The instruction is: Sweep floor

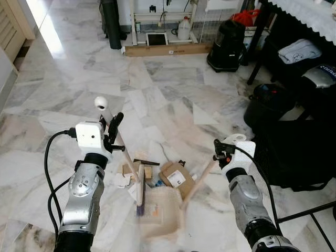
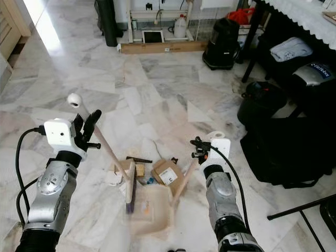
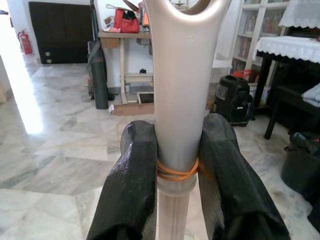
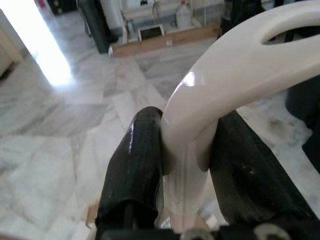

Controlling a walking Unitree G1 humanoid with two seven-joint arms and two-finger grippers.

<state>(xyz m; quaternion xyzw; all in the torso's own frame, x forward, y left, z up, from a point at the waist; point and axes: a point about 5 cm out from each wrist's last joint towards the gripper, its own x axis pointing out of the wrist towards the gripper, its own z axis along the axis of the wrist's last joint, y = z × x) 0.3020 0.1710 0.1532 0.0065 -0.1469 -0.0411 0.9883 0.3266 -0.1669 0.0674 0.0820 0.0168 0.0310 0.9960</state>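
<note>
Marble floor (image 1: pixel 173 94); left hand (image 1: pixel 112 127) grips broom (image 1: pixel 127 157), head down-right, handle up-left

Marble floor (image 1: pixel 173 84) everywhere, white with grey veins. Sunlight glares across it at far left. Dark table (image 1: pixel 294 16) with a lace cloth (image 1: pixel 310 13) sits on the right.

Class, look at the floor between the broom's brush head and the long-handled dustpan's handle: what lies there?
In the left eye view, a small brown cardboard box with a white label lies between the beige broom and the dustpan handle, beside smaller scraps of litter.
</note>
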